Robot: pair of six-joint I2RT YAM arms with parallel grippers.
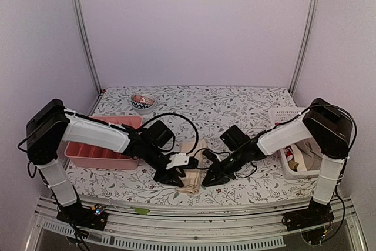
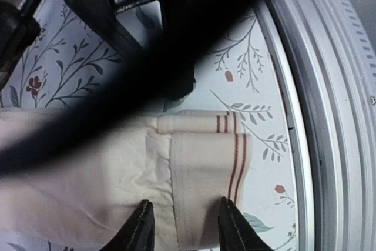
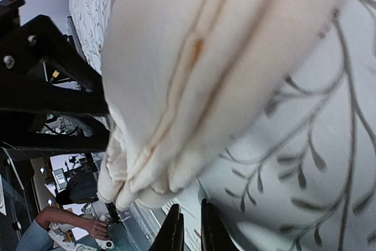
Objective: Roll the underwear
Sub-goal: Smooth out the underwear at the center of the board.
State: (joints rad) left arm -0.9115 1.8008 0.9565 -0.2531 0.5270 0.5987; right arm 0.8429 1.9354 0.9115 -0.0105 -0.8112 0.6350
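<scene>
Working at the near edge of the table (image 1: 235, 107), you have the underwear (image 1: 191, 167) lying as a long cream strip between the two arms, roughly in the middle from left to right. Its near end is folded over, showing a red-striped band (image 2: 205, 163).

Your left gripper (image 2: 187, 227) has its jaws spread, one fingertip on either side of that band, with nothing pinched yet. Your right gripper (image 3: 191, 230) sits just right of the cloth with its jaws almost together and nothing visible between them.

The main risk is a shallow bite. If the left jaws close on the top layer only, the fold will likely peel open when you turn it, and the roll will start loose or crooked.

The band also lies near the metal rail (image 2: 329, 116). Pulling toward the near side could drag the cloth over the edge.

With the right gripper closed, it can only nudge, so a sideways push may bunch the strip instead of steadying it.

The two grippers are close together, and turning either wrist could knock one into the other.
</scene>
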